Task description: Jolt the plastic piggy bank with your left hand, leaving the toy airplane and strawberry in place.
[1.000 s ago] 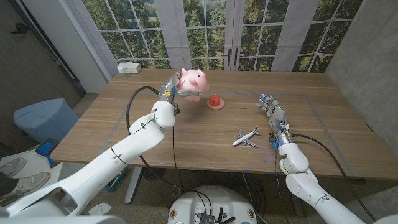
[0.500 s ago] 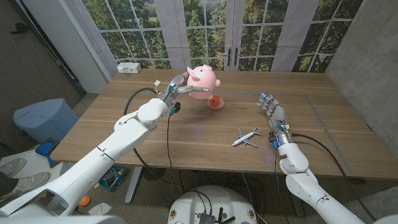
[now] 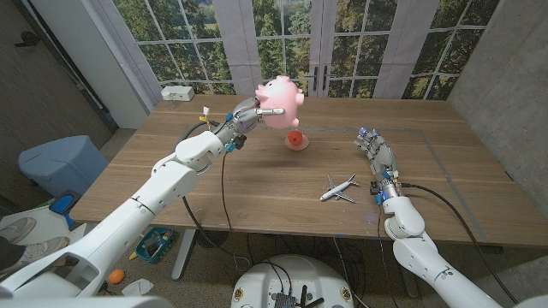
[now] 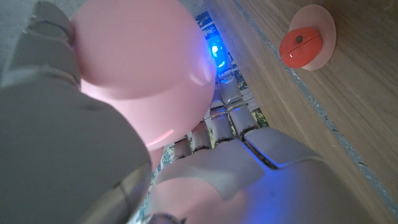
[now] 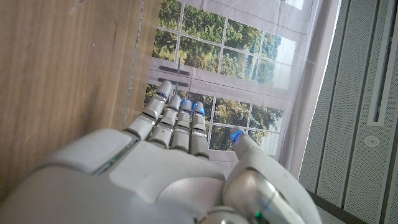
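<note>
The left hand (image 3: 242, 115) grips the pink piggy bank (image 3: 280, 91) above the wooden table (image 3: 274, 184), windows (image 3: 282, 43) behind it. The right hand (image 3: 374, 150) is open, fingers partly bent.

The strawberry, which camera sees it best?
The left wrist view: the strawberry looks big and sharp on its pale disc. The head view shows it small on the table, below the piggy bank held by the left hand.

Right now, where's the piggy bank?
In the head view the piggy bank is held up off the table by the left robot hand, left of centre, just above the strawberry.
</note>
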Motion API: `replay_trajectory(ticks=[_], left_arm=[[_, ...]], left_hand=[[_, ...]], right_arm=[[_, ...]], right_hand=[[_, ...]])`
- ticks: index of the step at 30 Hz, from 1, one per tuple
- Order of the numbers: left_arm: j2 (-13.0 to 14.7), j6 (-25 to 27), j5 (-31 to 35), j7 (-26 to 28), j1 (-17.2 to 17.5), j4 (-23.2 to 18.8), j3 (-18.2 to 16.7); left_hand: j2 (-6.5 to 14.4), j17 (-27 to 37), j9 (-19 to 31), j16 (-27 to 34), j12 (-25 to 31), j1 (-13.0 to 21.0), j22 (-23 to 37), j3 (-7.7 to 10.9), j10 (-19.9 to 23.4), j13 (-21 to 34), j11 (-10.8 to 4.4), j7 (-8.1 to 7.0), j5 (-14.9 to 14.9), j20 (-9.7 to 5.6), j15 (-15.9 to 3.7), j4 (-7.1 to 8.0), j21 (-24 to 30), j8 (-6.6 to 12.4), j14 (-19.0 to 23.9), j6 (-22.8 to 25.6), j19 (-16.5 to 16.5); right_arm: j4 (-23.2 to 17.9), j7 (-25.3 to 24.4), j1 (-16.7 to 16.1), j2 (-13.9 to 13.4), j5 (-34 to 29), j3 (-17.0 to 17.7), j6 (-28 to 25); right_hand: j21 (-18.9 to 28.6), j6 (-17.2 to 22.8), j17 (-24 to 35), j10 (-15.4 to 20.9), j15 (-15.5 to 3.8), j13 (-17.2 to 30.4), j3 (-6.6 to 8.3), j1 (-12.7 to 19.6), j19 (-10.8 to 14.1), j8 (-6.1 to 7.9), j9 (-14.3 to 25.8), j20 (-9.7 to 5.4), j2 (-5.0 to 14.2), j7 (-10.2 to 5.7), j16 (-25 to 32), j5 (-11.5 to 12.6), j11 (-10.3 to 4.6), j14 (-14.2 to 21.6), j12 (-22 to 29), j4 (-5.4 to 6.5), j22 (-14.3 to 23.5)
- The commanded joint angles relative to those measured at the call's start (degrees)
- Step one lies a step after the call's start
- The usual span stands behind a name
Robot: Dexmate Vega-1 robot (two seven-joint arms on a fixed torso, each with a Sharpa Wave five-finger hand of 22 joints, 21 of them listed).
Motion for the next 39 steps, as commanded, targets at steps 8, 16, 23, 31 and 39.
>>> replay_trajectory(ticks=[8,16,23,31,39], left_arm=[[0.94,-1.34,-3.64,-1.94,-1.74,2.58,1.07],[3.75,4.46,3.84,7.87,-1.53,-2.81,2.28],[6.43,15.17,13.97,18.61,-2.06,-10.27,4.64],[6.70,35.43,27.79,29.04,-5.24,-18.41,10.75],[3.42,45.65,36.88,35.68,-6.25,-19.83,14.49]], left_hand=[[21.33,0.29,2.23,-0.28,-0.25,20.96,-0.20,4.95,31.63,8.98,-14.30,-1.44,0.40,-9.00,-23.49,0.82,0.69,5.04,26.74,33.25,-4.84],[21.33,0.40,2.10,-0.43,-0.48,20.93,-0.34,5.07,31.52,9.25,-14.19,-1.21,0.51,-8.89,-23.48,0.82,1.03,4.89,26.71,33.28,-5.08],[21.31,0.48,2.12,-0.54,-0.67,21.02,-0.43,5.20,31.43,9.41,-14.16,-1.10,0.59,-8.77,-23.49,0.76,1.27,4.86,26.71,33.33,-5.28],[21.35,0.60,2.24,-0.69,-0.96,21.07,-0.53,5.36,31.25,9.56,-14.17,-1.16,0.69,-8.79,-23.49,0.76,1.59,4.76,26.67,33.11,-5.43],[21.32,0.70,2.40,-0.81,-1.13,21.01,-0.60,5.43,31.37,9.66,-14.25,-1.43,0.72,-8.89,-23.50,0.79,1.87,4.75,26.65,33.01,-5.51]], right_arm=[[1.23,0.47,0.89,0.42,0.37,-0.17,-0.07],[1.44,0.49,1.08,0.48,0.44,-0.17,-0.09],[1.66,0.65,1.36,0.54,0.51,-0.30,-0.26],[2.04,0.90,1.81,0.64,0.60,-0.48,-0.46],[2.26,0.91,2.00,0.71,0.66,-0.50,-0.48]], right_hand=[[-0.13,0.03,0.08,-0.24,-0.44,0.12,0.27,0.12,0.19,-0.11,0.23,-0.68,0.81,0.29,0.32,-0.12,-0.05,-0.28,-0.24,-0.34,0.24],[-0.24,0.05,0.07,-0.16,-0.41,0.12,0.28,0.08,0.22,-0.09,0.23,-0.68,0.81,0.31,0.34,-0.13,0.09,-0.27,-0.21,-0.36,0.25],[-0.34,0.04,0.07,-0.14,-0.42,0.12,0.29,0.07,0.24,-0.10,0.23,-0.68,0.82,0.28,0.35,-0.12,0.03,-0.26,-0.20,-0.39,0.25],[-0.43,0.03,0.06,-0.22,-0.41,0.12,0.30,0.06,0.28,-0.10,0.23,-0.69,0.81,0.27,0.33,-0.12,0.07,-0.33,-0.23,-0.43,0.25],[-0.50,0.02,0.05,-0.24,-0.41,0.12,0.31,0.05,0.33,-0.10,0.23,-0.70,0.82,0.26,0.33,-0.12,0.05,-0.35,-0.23,-0.46,0.26]])
